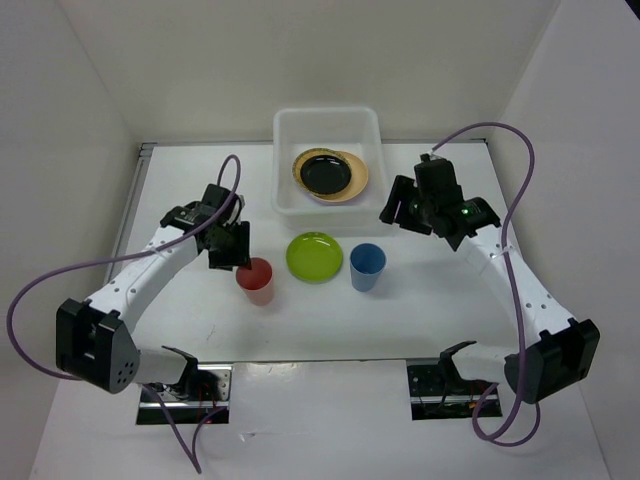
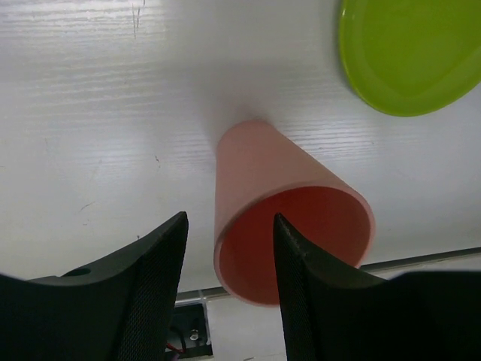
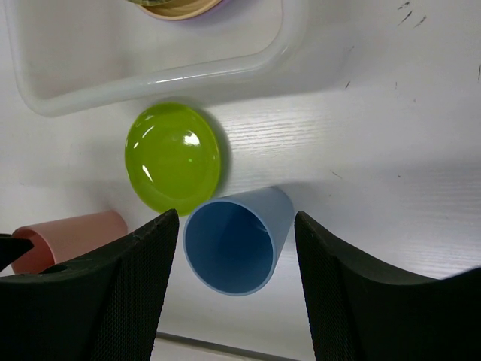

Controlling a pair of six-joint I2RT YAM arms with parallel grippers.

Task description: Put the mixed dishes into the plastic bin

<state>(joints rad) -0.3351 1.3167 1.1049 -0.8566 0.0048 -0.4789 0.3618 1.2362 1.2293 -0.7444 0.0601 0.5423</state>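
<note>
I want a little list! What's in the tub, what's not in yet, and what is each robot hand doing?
In the plastic bin: black plate on top of a tan-orange dish
Not in yet: red cup, lime green plate, blue cup, side by side in front of the bin
Left gripper: open, one finger outside the red cup, one over its mouth, not squeezing yet
Right gripper: open, empty, aimed at the blue cup

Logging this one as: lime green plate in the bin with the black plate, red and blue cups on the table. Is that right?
No. The top external view shows the lime green plate on the table between the red cup and blue cup, outside the plastic bin. The black plate is in it; the rest holds.
</note>
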